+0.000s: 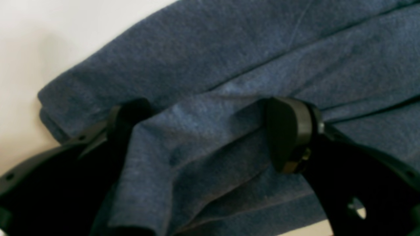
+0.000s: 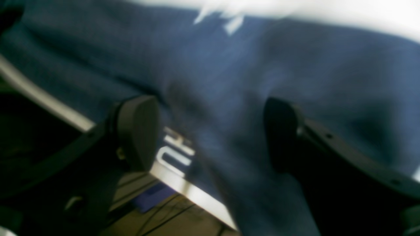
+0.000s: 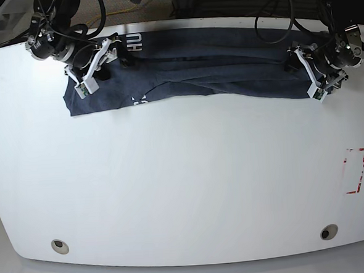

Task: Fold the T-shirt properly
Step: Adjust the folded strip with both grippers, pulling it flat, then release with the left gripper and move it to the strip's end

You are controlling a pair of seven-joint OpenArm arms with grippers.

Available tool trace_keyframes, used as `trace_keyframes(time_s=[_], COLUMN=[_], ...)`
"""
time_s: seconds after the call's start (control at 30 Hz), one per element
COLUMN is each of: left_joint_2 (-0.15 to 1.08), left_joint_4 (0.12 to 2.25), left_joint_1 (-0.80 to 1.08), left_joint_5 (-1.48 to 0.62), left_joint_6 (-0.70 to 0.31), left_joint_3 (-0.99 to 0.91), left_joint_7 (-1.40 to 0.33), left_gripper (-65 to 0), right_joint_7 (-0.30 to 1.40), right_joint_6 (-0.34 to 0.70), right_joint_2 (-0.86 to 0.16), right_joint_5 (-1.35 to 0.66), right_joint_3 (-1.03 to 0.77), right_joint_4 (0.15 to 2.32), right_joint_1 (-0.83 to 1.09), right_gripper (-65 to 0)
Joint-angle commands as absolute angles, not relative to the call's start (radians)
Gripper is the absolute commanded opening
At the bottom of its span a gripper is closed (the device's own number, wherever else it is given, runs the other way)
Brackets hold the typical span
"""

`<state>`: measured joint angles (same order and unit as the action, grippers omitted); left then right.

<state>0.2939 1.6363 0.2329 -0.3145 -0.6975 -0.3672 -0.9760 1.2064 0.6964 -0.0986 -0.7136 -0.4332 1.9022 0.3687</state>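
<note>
T-shirt (image 2: 229, 98) between parted fingers (image 2: 137, 131)

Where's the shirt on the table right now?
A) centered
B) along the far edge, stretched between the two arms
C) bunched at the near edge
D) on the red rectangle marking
B: in the base view the shirt lies as a long band along the table's far edge, with the right gripper at one end and the left gripper at the other.
</note>
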Motion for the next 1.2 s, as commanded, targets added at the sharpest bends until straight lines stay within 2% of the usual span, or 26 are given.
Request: trace_keyframes(time_s=[0.0,0.1,0.2,0.57,0.7,0.97,1.1,1.17], left_joint_2=[0.306,0.306,0.306,0.337,0.349,0.390,0.392,0.394], left_joint_4=[1.646,1.644,1.604,1.310,1.357,1.501,1.500,1.500], left_joint_1=[0.231,0.229,0.188,-0.062,-0.116,-0.087,-0.051,-0.027], left_joint_5=[-0.309,-0.309,-0.309,-0.314,-0.340,-0.599,-0.665,-0.661], left_joint_6=[-0.698,-0.698,-0.698,-0.698,-0.698,-0.698,-0.698,-0.698], left_joint_3=[-0.369,-0.369,-0.367,-0.329,-0.312,-0.410,-0.443,-0.443], left_joint_7=[-0.981,-0.980,-0.980,-0.978,-0.995,-1.064,-1.092,-1.096], left_gripper=[-14.6,-14.6,-14.3,-14.0,-14.0,-13.5,-8.3,-8.3], right_joint_7=[1.187,1.170,1.079,0.947,0.949,0.949,0.949,0.949], right_joint_6=[0.698,0.698,0.698,0.698,0.698,0.698,0.698,0.698], right_joint_2=[-0.108,-0.107,-0.111,-0.114,-0.113,-0.110,-0.108,-0.108], right_joint_5=[-0.713,-0.641,-0.562,-0.300,-0.288,-0.288,-0.288,-0.288], right_joint_3=[-0.426,-0.423,-0.417,-0.447,-0.447,-0.443,-0.443,-0.443], right_joint_4=[1.830,1.725,1.656,1.514,1.517,1.517,1.517,1.517], right_joint_1=[0.354,0.314,0.286,0.096,0.061,0.044,0.045,0.047], right_gripper=[-17.1,-17.1,-17.1,-17.1,-17.1,-17.1,-17.1,-17.1])
